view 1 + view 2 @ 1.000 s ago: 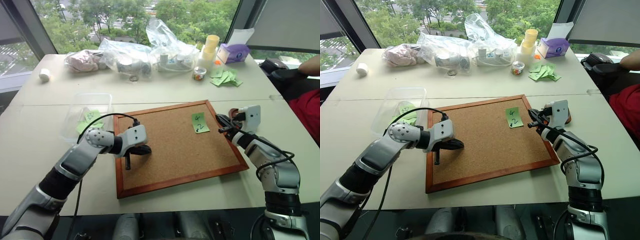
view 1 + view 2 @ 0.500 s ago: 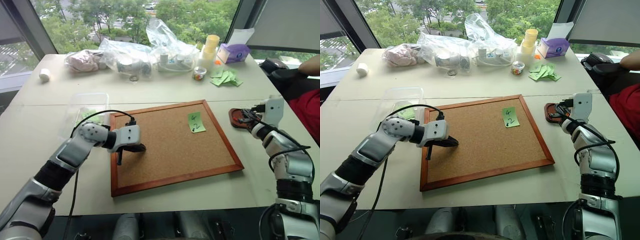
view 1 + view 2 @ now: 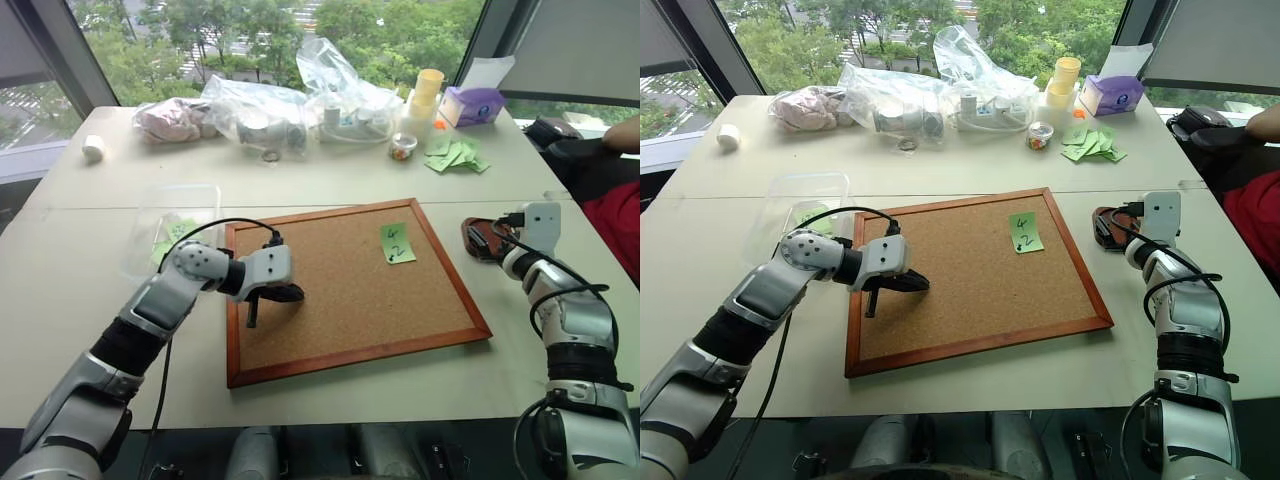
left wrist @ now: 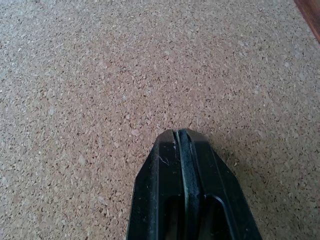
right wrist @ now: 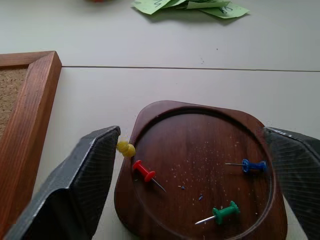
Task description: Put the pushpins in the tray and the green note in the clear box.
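The green note [image 3: 396,243], marked with a handwritten 4 and 2, lies on the corkboard [image 3: 350,310] near its far right corner. My left gripper [image 3: 292,295] is shut with nothing in it, tips close over the cork [image 4: 181,137]. The tray [image 5: 200,200] sits right of the board, and my right gripper [image 5: 192,132] stands open with one finger on each side of it. Red [image 5: 144,171], blue [image 5: 252,164] and green [image 5: 225,211] pushpins lie in the tray. A yellow pushpin [image 5: 126,148] rests at the rim against one finger. The clear box [image 3: 165,195] stands left of the board with green slips inside.
Along the table's far edge lie clear plastic bags [image 3: 300,105], stacked yellow cups [image 3: 425,95], a purple tissue box [image 3: 475,103], a small jar [image 3: 402,147] and a bunch of marked green slips [image 3: 452,155]. A person in red [image 3: 615,220] sits at the right edge.
My right gripper swung from the corkboard's right edge out to the tray, and its fingers went from shut to open. The left gripper stays shut over the cork.
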`<state>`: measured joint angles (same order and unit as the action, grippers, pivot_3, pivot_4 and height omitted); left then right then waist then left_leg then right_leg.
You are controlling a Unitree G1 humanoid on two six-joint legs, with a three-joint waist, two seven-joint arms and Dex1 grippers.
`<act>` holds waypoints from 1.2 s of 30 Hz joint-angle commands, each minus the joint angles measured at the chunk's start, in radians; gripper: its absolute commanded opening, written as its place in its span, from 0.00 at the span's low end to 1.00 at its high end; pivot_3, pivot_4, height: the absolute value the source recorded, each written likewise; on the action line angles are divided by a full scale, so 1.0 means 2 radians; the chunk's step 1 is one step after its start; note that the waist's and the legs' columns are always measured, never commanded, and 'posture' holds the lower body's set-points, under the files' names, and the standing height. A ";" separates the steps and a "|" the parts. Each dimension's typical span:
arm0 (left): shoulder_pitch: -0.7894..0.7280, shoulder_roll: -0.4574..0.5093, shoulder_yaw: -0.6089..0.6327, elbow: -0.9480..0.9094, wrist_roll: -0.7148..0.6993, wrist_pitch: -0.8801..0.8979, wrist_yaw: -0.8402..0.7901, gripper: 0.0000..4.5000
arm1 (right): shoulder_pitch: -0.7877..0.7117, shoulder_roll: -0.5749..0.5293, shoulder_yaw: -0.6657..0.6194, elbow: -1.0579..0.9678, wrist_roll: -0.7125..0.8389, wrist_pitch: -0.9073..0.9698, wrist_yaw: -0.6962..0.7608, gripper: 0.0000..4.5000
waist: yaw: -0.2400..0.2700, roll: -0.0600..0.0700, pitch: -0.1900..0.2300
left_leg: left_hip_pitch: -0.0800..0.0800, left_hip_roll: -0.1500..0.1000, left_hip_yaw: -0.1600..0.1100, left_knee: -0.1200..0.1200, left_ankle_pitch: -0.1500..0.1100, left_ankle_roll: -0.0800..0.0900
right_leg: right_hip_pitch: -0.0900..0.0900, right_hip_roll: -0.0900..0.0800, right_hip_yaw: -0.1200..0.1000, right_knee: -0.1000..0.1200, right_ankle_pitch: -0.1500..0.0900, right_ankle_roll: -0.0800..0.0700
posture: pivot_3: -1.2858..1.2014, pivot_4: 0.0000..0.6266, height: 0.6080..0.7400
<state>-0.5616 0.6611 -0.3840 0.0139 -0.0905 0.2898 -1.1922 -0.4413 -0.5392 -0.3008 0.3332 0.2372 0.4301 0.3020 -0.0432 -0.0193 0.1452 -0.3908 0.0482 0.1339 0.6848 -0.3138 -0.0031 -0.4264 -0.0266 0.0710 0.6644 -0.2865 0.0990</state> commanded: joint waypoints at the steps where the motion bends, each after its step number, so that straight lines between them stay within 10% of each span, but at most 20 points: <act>1: 0.001 -0.002 0.012 -0.020 -0.005 0.003 0.001 0.00 | -0.007 -0.007 -0.013 -0.011 0.002 -0.007 -0.004 0.99 | 0.000 0.000 0.000 | 0.000 0.000 0.000 0.000 0.000 0.000 | 0.000 0.000 0.000 0.000 0.000 0.000 | 0.52 0.24 0.99; 12: 0.005 -0.012 0.014 -0.024 0.000 0.011 0.011 0.00 | -0.004 0.004 -0.033 -0.045 0.048 0.003 0.015 0.99 | 0.000 0.000 0.000 | 0.000 0.000 0.000 0.000 0.000 0.000 | 0.000 0.000 0.000 0.000 0.000 0.000 | 0.52 0.24 0.99; 21: 0.006 -0.020 0.026 -0.029 -0.011 0.026 0.019 0.00 | 0.108 0.009 0.097 -0.278 0.097 0.076 0.140 0.99 | 0.001 0.000 0.000 | 0.000 0.000 -0.001 0.000 0.000 0.000 | 0.000 0.000 0.000 0.000 0.000 0.000 | 0.52 0.24 0.99; 35: 0.007 -0.025 0.029 -0.038 -0.013 0.044 0.027 0.00 | 0.078 0.033 0.142 -0.223 0.067 0.070 0.143 0.99 | 0.002 0.000 0.000 | 0.000 0.000 0.000 0.000 0.000 0.001 | 0.000 0.000 0.000 0.000 0.000 0.000 | 0.52 0.24 0.99; 36: 0.008 -0.025 0.029 -0.039 -0.013 0.045 0.027 0.00 | 0.077 0.033 0.144 -0.218 0.066 0.070 0.145 0.88 | 0.002 0.000 0.000 | 0.000 0.000 0.000 0.000 0.000 0.001 | 0.000 0.000 0.000 0.000 0.000 0.000 | 0.52 0.24 0.99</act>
<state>-0.5442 0.6100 -0.3571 -0.0241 -0.0989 0.3723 -1.1452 -0.2716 -0.4726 -0.0090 -0.0959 0.3731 0.5884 0.5812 -0.0386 -0.0189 0.1455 -0.3912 0.0478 0.1330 0.6856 -0.3146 -0.0018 -0.4265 -0.0266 0.0707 0.6646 -0.2865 0.0990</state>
